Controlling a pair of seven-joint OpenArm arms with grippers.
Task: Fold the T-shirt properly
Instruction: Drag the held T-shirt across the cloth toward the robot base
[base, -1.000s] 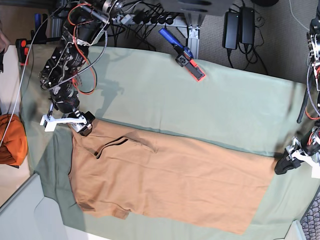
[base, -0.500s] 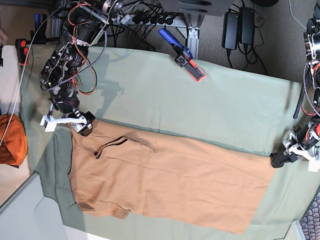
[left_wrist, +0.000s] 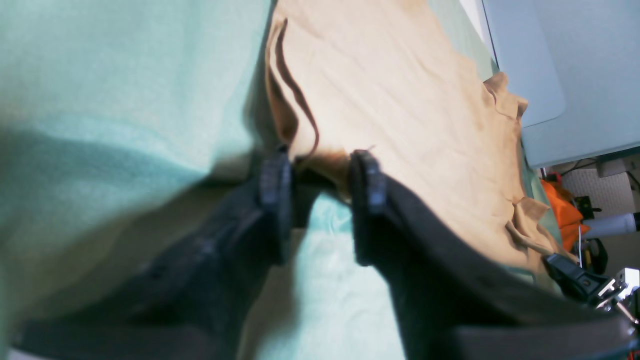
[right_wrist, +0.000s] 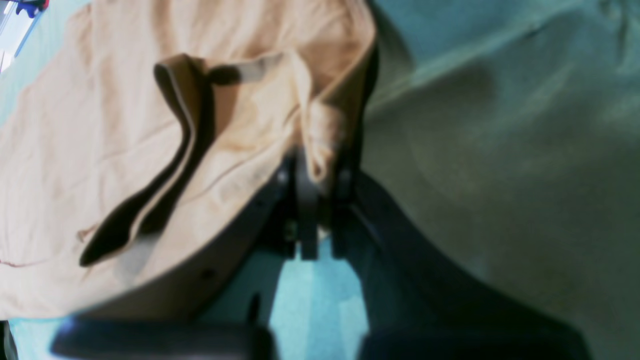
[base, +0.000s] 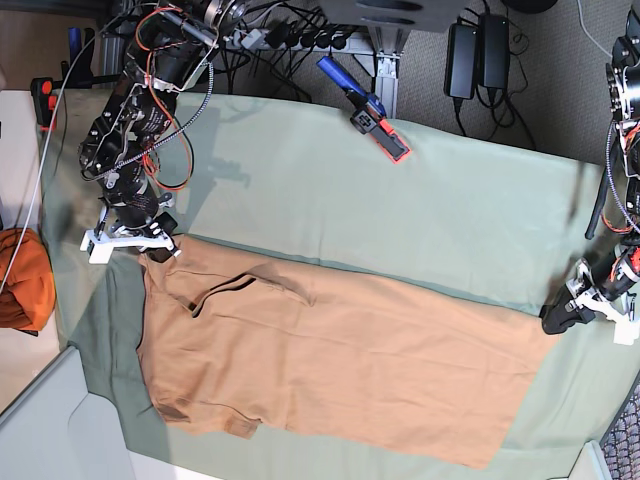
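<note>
Two grippers' fingers at T-shirt corners.

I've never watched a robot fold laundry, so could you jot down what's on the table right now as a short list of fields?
Garment: T-shirt, tan-orange, lying flat, already folded lengthwise
Surface: pale green table cloth
Right claw: shut on the T-shirt's collar-end corner
Left claw: at the hem-end corner, fabric between its fingers, not fully closed
Beside the table: bright orange cloth bundle
Far edge: blue and red tool lying on the table cloth
</note>
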